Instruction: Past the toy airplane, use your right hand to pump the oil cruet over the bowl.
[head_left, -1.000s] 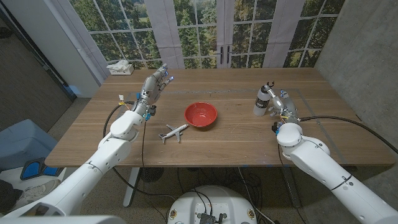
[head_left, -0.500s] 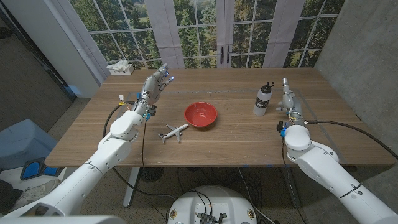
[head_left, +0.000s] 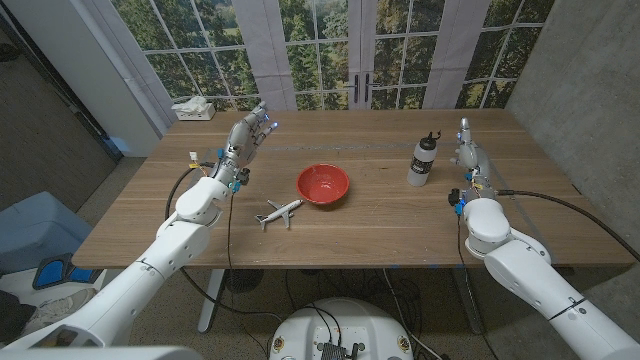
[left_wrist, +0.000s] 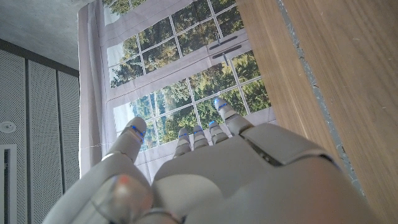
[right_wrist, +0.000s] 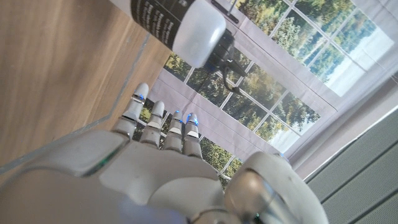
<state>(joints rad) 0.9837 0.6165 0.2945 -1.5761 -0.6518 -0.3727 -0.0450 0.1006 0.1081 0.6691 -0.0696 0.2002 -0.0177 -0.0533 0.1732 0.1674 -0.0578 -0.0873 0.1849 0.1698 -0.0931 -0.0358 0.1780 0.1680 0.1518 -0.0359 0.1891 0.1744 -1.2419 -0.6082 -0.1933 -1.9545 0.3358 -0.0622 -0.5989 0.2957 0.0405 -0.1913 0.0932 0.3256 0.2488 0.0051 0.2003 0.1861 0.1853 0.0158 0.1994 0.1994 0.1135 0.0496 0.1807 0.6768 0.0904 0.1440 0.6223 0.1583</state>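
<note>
Lighting: even, soft indoor light on the table (head_left: 380, 215), whose wood carries only faint, short shadows and no hard glare in the head view. Picture quality: the head view is sharp at centre with wide-angle bending toward the edges, the printed window frames leaning outward. In the wrist views the near surfaces of the left hand (left_wrist: 205, 180) and right hand (right_wrist: 155, 174) are soft and out of focus, and the printed window panes (right_wrist: 348, 56) behind are bright, partly washed out.
</note>
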